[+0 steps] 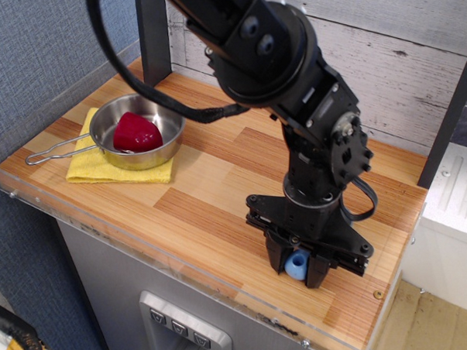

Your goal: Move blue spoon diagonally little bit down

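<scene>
Gripping the blue spoon [296, 264] by its light blue handle, my gripper [297, 268] points straight down over the wooden table [209, 189], close to the front right edge. Far to the left, a steel pan [134, 132] holding a red object [136, 132] sits on a yellow cloth [102, 169].

Bright, even light; sharp focus; soft glare on steel pan [138, 132], faint shadows underneath.
</scene>
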You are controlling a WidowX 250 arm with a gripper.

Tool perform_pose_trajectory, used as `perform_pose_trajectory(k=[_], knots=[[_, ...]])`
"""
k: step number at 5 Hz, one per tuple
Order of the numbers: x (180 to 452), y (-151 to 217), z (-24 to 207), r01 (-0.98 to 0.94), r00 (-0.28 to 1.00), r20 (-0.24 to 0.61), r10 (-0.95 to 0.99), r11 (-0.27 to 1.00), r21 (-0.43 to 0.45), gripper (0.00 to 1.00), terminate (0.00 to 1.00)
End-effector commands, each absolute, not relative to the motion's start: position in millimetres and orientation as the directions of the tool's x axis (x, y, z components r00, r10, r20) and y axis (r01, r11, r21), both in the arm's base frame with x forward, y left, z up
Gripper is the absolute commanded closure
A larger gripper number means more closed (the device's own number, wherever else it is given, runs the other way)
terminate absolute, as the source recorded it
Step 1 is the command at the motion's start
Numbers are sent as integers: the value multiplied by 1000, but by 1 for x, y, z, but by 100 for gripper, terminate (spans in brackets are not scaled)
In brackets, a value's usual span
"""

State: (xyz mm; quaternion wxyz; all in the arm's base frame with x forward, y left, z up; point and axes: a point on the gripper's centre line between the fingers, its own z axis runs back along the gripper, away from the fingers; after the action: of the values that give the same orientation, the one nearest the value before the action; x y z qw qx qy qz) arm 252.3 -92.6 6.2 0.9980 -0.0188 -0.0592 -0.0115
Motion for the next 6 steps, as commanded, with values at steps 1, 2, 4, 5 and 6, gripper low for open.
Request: perform_pose_trajectory(k=[1,2,4,5,6], knots=[[242,-95,14,16,989,146,-10,999,-41,100,0],[245,-87,16,0,992,128,6,999,-51,0,0],[248,-78,42,-28,992,123,38,996,-80,0,0],[250,-65,83,-37,986,159,46,998,-58,0,0],[249,-50,119,-54,971,229,63,997,-46,0,0]])
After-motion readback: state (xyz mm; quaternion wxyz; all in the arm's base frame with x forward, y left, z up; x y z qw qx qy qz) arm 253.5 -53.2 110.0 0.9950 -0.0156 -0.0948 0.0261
